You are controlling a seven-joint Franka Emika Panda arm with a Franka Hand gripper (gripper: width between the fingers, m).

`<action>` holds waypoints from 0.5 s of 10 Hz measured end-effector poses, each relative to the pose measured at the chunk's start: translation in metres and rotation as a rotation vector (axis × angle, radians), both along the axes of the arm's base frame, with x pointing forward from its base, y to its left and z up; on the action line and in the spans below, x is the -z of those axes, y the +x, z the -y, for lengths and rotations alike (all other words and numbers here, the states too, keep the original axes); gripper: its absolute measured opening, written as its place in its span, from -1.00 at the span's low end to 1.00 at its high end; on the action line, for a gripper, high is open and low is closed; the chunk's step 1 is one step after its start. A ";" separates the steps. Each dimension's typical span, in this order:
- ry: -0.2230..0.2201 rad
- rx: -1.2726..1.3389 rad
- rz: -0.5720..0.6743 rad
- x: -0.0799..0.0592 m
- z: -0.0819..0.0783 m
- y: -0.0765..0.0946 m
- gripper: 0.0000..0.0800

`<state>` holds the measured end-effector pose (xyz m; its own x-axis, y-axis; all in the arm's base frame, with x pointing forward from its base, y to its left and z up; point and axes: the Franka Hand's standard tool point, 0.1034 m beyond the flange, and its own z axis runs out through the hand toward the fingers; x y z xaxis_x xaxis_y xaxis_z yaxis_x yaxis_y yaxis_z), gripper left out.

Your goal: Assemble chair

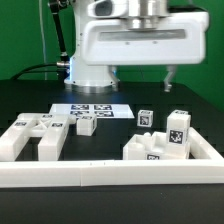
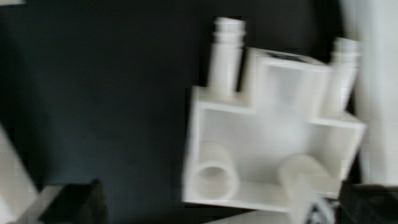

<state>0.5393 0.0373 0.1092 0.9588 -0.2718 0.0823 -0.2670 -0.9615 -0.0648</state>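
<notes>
1. Exterior view: my gripper (image 1: 141, 75) hangs above the black table (image 1: 30, 105), fingers spread wide, pinching nothing. The chair parts lie loose behind the white border rail (image 1: 110, 172), one group at the exterior view's left (image 1: 30, 135), another at its right (image 1: 160, 145), with the marker board (image 1: 93, 110) between them
2. Wrist view: a white pegged chair part (image 2: 267, 130) lies on the dark table beneath me

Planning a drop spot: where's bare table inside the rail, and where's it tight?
Free: the table patch between the parts cluster on the exterior view's left and the tagged cluster on its right, with the small block behind and the front rail ahead. Crowded: both clusters at the rail's corners; the marker board takes the back centre.
</notes>
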 end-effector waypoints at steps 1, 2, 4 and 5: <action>0.000 -0.009 -0.001 0.001 -0.005 0.001 0.62; 0.000 -0.015 -0.002 0.002 -0.007 0.000 0.62; -0.001 -0.015 -0.003 0.003 -0.005 -0.001 0.62; 0.006 -0.042 0.022 0.007 0.006 -0.007 0.62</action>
<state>0.5326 0.0313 0.1027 0.9675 -0.2317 0.1018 -0.2247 -0.9715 -0.0757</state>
